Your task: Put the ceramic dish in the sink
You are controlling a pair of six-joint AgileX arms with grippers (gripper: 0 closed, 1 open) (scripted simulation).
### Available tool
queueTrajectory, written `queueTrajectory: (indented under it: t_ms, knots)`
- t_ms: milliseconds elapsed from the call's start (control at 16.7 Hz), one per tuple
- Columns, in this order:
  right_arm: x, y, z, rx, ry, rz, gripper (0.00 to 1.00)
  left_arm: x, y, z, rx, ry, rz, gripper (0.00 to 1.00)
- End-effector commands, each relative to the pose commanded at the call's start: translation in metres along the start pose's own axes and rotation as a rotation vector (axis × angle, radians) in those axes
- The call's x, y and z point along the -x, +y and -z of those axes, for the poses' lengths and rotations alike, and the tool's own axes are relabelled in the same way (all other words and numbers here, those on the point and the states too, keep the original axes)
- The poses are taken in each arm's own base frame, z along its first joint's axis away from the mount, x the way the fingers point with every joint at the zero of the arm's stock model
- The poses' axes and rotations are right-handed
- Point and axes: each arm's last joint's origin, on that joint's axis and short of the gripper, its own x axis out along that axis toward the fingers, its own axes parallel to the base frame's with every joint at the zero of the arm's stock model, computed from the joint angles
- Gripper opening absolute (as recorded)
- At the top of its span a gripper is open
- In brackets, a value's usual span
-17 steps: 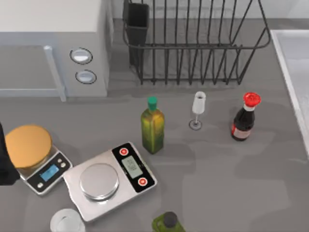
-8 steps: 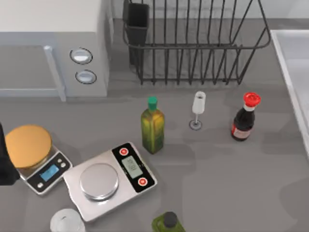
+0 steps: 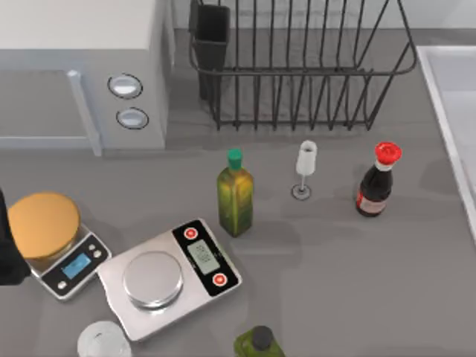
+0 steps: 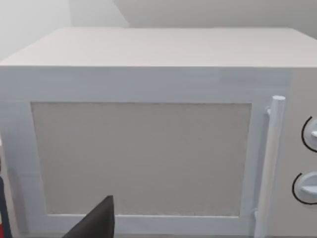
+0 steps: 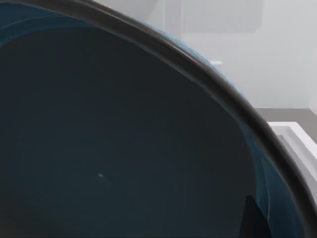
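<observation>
Right gripper (image 5: pixel 253 223) is sitting tight against the ceramic dish (image 5: pixel 109 148); I can't tell whether it's clamped or released. In the right wrist view the dish's dark blue inside and dark rim are looming close to the camera, with the sink (image 5: pixel 292 135) peeking out past the rim.

Left arm (image 3: pixel 6 245) is parking at the table's left edge, and the left gripper (image 4: pixel 96 224) is facing the microwave (image 4: pixel 148 148); grip state unclear.

I'm seeing these containers standing upright on the grey counter:
- olive-oil bottle (image 3: pixel 235 195), green cap
- white goblet (image 3: pixel 305 167)
- dark sauce bottle (image 3: pixel 375 186), red cap
- white cup (image 3: pixel 100 342)
- second green bottle (image 3: pixel 256 343), at the near edge

An orange disc (image 3: pixel 43 223) is resting on the small scale (image 3: pixel 71 268), just beside the steel scale (image 3: pixel 167 277). The black wire rack (image 3: pixel 297 67) is standing at the back, with the sink rim at the right edge.
</observation>
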Motion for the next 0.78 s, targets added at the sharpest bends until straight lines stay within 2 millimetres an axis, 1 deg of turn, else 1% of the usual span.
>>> queueTrajectory:
  t_ms: [180,780]
  knots:
    - [0.0000,0.0000,0.0000,0.000,0.000,0.000,0.00,0.0000,0.0000,0.0000,0.000,0.000,0.000,1.00]
    - [0.0000,0.0000,0.0000,0.000,0.000,0.000,0.75,0.0000,0.0000,0.0000,0.000,0.000,0.000,1.00]
